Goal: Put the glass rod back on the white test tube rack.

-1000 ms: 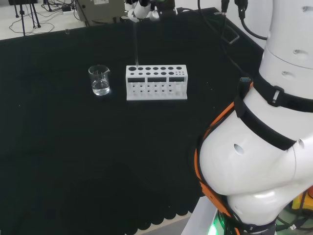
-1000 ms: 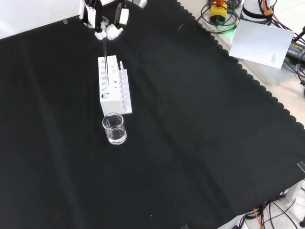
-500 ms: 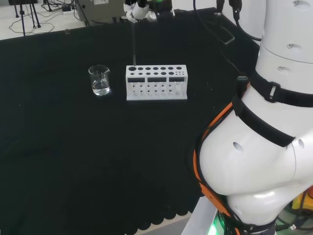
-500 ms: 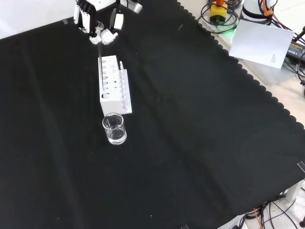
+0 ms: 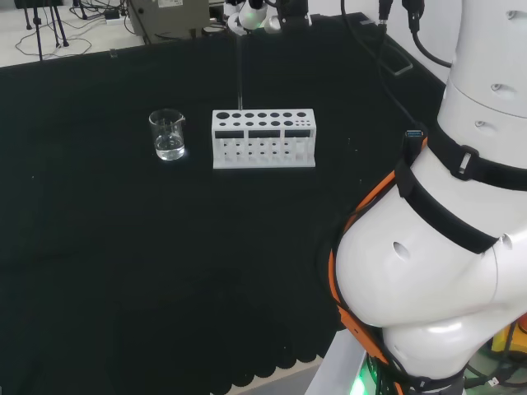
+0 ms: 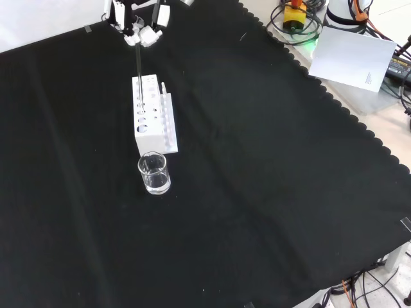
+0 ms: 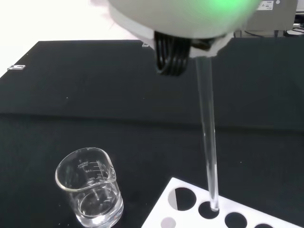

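One glass rod — pinched by fingers | tip over rack hole

My hand is white and black. The rod I hold is clear; the rack white with dark holes, the beaker seemingly clear, the cloth plain black.

Beaker: white graduation lines and small figures printed on its wall, too faint to read surely.
Paper sheet: one small dark mark, illegible.
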`<state>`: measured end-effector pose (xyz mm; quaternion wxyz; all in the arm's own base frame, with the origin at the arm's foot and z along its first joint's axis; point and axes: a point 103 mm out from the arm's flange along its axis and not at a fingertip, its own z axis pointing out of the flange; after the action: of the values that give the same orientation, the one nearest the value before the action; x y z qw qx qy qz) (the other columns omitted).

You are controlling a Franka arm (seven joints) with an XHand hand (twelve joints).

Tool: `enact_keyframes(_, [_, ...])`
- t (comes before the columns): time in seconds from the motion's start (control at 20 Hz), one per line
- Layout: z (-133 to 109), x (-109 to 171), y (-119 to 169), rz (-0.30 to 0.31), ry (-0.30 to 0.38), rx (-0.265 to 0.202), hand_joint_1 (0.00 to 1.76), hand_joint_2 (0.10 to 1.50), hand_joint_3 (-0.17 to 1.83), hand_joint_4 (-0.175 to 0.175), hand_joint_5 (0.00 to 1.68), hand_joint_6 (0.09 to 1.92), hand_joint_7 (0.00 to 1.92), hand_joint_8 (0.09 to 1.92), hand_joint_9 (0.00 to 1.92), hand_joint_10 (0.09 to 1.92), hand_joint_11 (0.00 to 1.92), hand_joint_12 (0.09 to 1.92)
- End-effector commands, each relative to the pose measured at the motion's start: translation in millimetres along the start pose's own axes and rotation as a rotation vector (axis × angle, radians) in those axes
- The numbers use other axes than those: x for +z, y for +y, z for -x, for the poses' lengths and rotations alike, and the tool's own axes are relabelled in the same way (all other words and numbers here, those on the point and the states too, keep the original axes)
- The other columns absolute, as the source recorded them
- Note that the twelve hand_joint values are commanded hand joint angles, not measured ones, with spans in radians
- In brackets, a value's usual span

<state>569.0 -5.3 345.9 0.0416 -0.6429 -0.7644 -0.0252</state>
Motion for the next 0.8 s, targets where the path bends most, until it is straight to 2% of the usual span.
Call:
enact_keyframes(0.05, [-5.3, 6.7, 0.5, -0.021, -0.032, -0.002, 1.33, 0.61, 0.74, -0.175, 1.26, 0.46, 1.37, 0.79, 1.64, 0.79, 1.06, 0.89])
enact_keyframes(0.15, [-8.6, 6.8, 3.0, -0.020, -0.035, -0.013, 1.33, 0.61, 0.74, -0.175, 1.26, 0.46, 1.37, 0.79, 1.64, 0.79, 1.06, 0.89])
enact_keyframes(0.5, [-5.7, 11.9, 7.9, -0.016, -0.021, -0.007, 1.33, 0.61, 0.74, -0.175, 1.26, 0.46, 1.37, 0.79, 1.64, 0.79, 1.06, 0.89])
enact_keyframes(0.6, [-26.1, 2.6, 11.1, -0.033, -0.043, -0.002, 1.33, 0.61, 0.74, -0.175, 1.26, 0.46, 1.37, 0.79, 1.64, 0.79, 1.06, 0.89])
enact_keyframes(0.75, [-29.0, 6.9, 11.9, -0.051, -0.043, 0.001, 1.33, 0.61, 0.74, -0.175, 1.26, 0.46, 1.37, 0.79, 1.64, 0.79, 1.06, 0.89])
enact_keyframes(0.8, [-23.5, 11.7, 13.3, -0.058, -0.030, -0.003, 1.33, 0.61, 0.74, -0.175, 1.26, 0.46, 1.37, 0.79, 1.64, 0.79, 1.06, 0.89])
